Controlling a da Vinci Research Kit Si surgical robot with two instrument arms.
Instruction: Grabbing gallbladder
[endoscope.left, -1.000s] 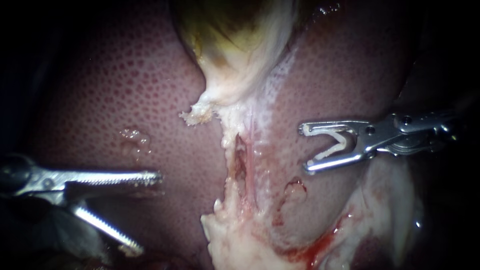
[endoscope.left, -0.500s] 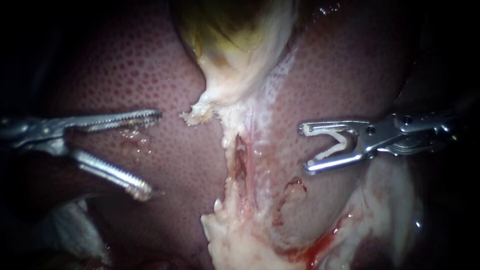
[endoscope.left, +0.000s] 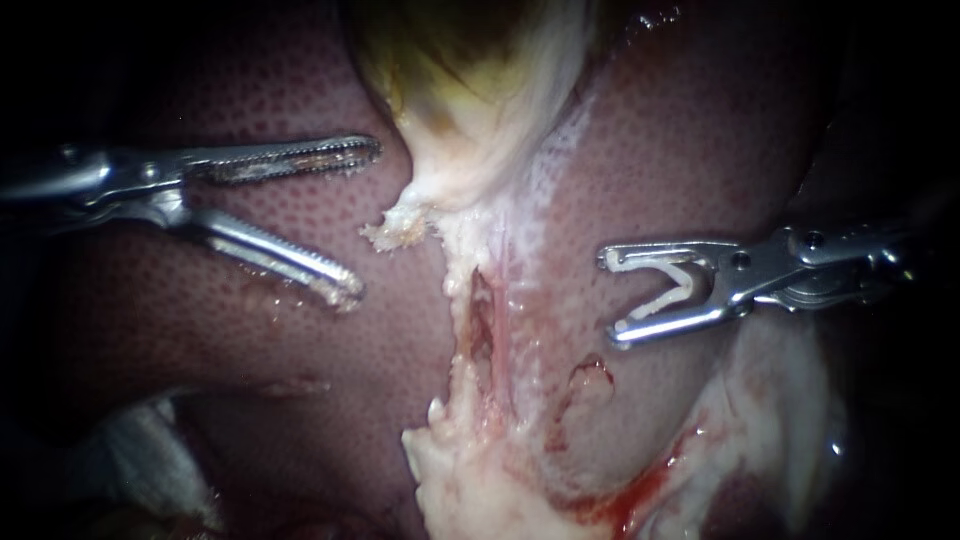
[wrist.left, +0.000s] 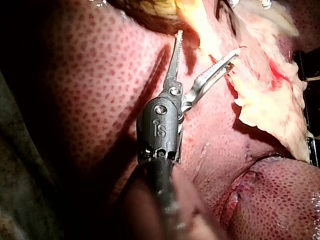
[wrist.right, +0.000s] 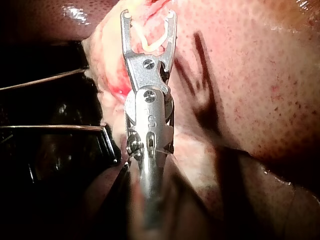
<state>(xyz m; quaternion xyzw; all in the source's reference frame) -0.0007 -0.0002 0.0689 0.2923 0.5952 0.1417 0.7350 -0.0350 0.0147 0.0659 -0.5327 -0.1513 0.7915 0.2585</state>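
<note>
Two instruments: the left instrument (endoscope.left: 360, 222) comes in from the left and the right instrument (endoscope.left: 610, 297) from the right, both over the liver (endoscope.left: 250, 400).
Left end effector: its serrated jaws are spread wide and hold nothing. Their tips are just beside the gallbladder's narrow lower end.
Right end effector: its jaws stand wide apart with a white clip (endoscope.left: 668, 290) seated between them, touching both. It is well apart from the gallbladder.
Gallbladder position: the gallbladder (endoscope.left: 450, 90) is at the top centre, tapering down between two liver lobes. In the left wrist view it lies just ahead of the left instrument (wrist.left: 207, 42).
Gallbladder look: it is yellow-green above and pale, wet and ragged at the neck. It looks soft and slippery.
Step in hand: probably the approach, with the grab not yet made.
Next move: likely to advance the open jaws around the pale neck, then close firmly without tearing it.
Doubt: whether a jaw tip touches the tissue cannot be told.
</note>
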